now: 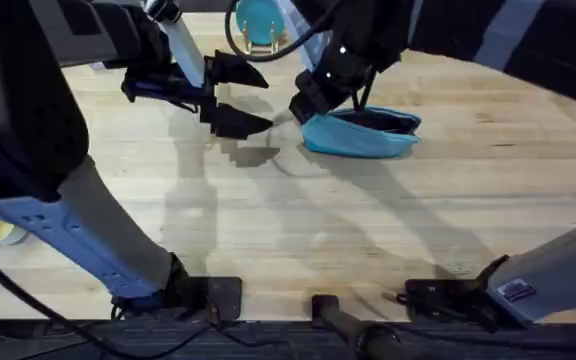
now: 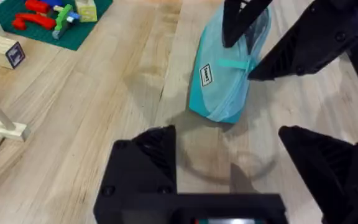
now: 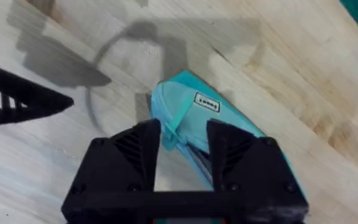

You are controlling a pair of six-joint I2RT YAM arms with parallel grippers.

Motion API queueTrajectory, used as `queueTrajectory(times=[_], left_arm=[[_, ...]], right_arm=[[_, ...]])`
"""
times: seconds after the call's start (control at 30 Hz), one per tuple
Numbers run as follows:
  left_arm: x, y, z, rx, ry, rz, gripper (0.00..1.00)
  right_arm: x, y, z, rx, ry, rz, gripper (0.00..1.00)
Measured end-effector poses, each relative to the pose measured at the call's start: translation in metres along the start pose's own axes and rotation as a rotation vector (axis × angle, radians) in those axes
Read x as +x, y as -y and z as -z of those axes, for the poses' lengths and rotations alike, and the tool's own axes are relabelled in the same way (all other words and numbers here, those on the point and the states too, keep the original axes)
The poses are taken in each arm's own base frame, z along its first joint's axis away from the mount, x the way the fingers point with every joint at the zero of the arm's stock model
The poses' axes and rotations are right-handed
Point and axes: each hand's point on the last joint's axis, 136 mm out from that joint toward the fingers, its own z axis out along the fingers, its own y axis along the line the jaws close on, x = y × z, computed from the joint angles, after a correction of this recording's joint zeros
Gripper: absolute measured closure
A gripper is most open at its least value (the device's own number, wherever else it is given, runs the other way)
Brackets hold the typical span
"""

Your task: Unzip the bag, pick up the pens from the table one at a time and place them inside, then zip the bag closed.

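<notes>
the bag (image 1: 360, 135) lies on the table (image 1: 368, 220) right of centre toward the far side, its zipper parted along the top so the dark inside shows in the overhead view. the right gripper (image 3: 184, 146) sits over the bag's near-left end, its black fingers spread a little, one on each side of the teal pull strap (image 3: 171, 124); whether they touch the fabric cannot be told. the left gripper (image 1: 236, 95) hovers just left of the bag, jaws wide apart and holding nothing. a small white label (image 2: 206, 75) shows on the bag's side. coloured blocks on a green mat (image 2: 48, 18) lie well apart from the bag.
</notes>
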Motion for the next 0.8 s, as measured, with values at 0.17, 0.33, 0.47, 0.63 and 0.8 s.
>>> queueTrajectory(times=[0.17, 0.33, 0.47, 0.63, 0.8], left_arm=[[0.0, 0.0, 0.0, 0.0, -0.002, 0.0, 0.006], [0.001, 0.0, 0.0, 0.0, -0.005, 0.0, 0.006], [0.001, 0.0, 0.0, 0.0, -0.007, 0.0, 0.006], [0.001, 0.0, 0.0, 0.0, -0.007, 0.0, 0.006], [0.001, 0.0, 0.0, 0.0, -0.008, 0.0, 0.006]], right_arm=[[-0.001, 0.0, 0.0, 0.0, 0.003, 0.0, 0.734], [0.002, 0.0, 0.0, 0.0, -0.007, 0.001, 0.719], [0.005, -0.002, -0.002, -0.012, -0.024, 0.004, 0.728], [0.005, -0.007, -0.013, -0.029, -0.04, 0.005, 0.914], [0.005, -0.008, -0.013, -0.034, -0.041, 0.005, 0.969]])
